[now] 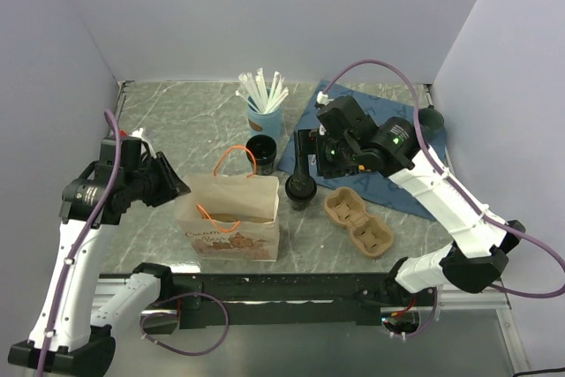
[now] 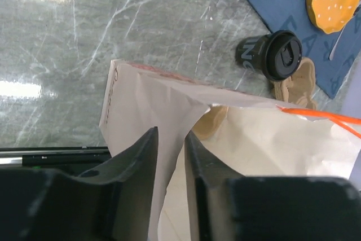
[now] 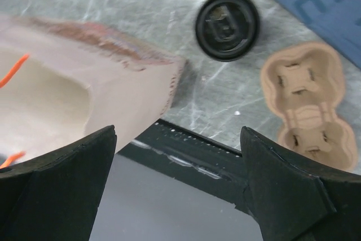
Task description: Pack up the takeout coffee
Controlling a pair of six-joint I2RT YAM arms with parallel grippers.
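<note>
Grip check: right gripper (image 3: 177,139) gapes wide, nothing in it, hanging above the table. Left gripper (image 2: 171,134) straddles the paper bag's (image 2: 141,100) wall, jaws narrow (clamped or not, can't tell). Coffee cup (image 1: 300,188), lid on, stands between bag and cardboard tray (image 1: 357,221).

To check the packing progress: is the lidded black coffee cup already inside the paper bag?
No, the lidded black coffee cup stands outside the paper bag, just beside its right edge.
</note>
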